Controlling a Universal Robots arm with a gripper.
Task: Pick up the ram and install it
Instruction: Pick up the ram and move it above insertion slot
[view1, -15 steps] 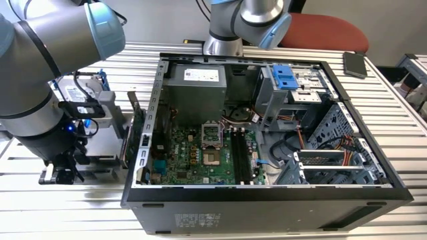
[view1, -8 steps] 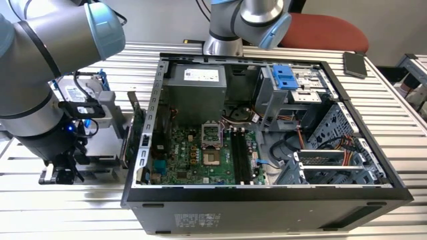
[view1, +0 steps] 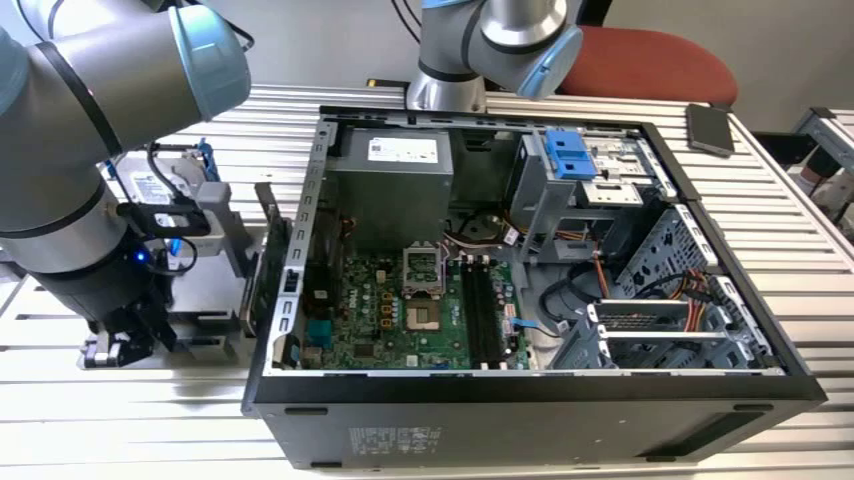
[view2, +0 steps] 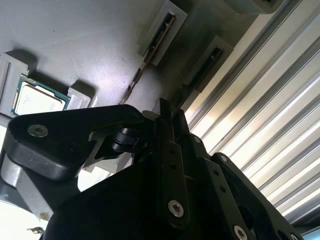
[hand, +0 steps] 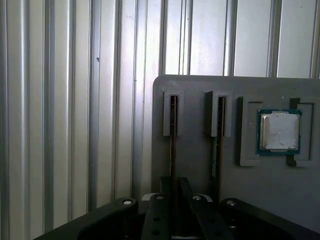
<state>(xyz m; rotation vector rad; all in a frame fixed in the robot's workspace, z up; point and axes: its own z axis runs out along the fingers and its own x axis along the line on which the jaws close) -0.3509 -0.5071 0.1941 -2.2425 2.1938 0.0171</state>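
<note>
Observed gripper (hand: 176, 181) low at the ram (hand: 172, 132) standing edgewise in a grey holder (hand: 194, 86) outside the computer case (view1: 534, 386); cannot tell whether clamped or apart; judged neither lifted nor installed, with memory slots (view1: 483, 310) vacant.

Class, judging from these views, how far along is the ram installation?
Done: nothing installed; the memory slots in the computer case look bare. In hand: the hand is poised at a ram stick standing in the grey holder, outside the case. Left: lifting it out and seating it.
</note>
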